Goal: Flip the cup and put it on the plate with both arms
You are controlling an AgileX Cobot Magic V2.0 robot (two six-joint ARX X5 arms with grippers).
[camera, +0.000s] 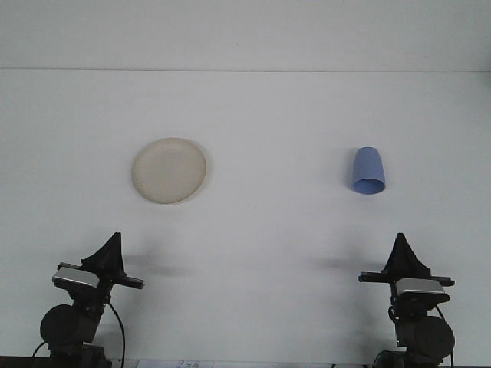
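A light blue cup (368, 171) lies on its side on the white table at the right, its wide rim toward the front edge and its narrower base toward the back. A round cream plate (169, 170) lies flat at the left, about level with the cup. My left gripper (116, 237) is held above the table near the front edge, below and left of the plate, its fingers closed to a single point with nothing held. My right gripper (400, 238) sits near the front edge below and slightly right of the cup, also shut and holding nothing. Both are well short of the objects.
The white table (261, 230) runs back to a wall line at the far edge. Bare surface lies between plate and cup and between the two arms.
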